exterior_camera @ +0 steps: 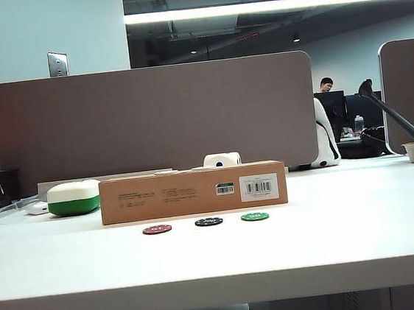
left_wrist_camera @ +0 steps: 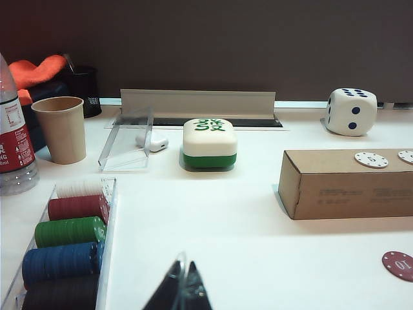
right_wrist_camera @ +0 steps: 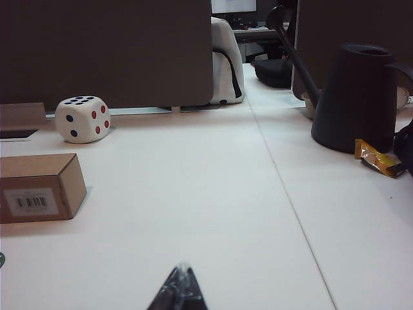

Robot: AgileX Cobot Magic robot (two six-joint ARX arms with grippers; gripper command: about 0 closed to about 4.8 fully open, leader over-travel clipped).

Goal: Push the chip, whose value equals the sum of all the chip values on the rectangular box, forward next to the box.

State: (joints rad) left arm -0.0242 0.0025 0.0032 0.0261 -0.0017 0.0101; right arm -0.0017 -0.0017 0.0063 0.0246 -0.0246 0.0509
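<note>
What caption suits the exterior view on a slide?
Red chip, black chip and green chip lined before the rectangular box.

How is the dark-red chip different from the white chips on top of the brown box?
The dark-red chip lies on the table and reads 10; the white chip lies on the rectangular box and seems to read 5. Both are flat, round chips with edge marks.
</note>
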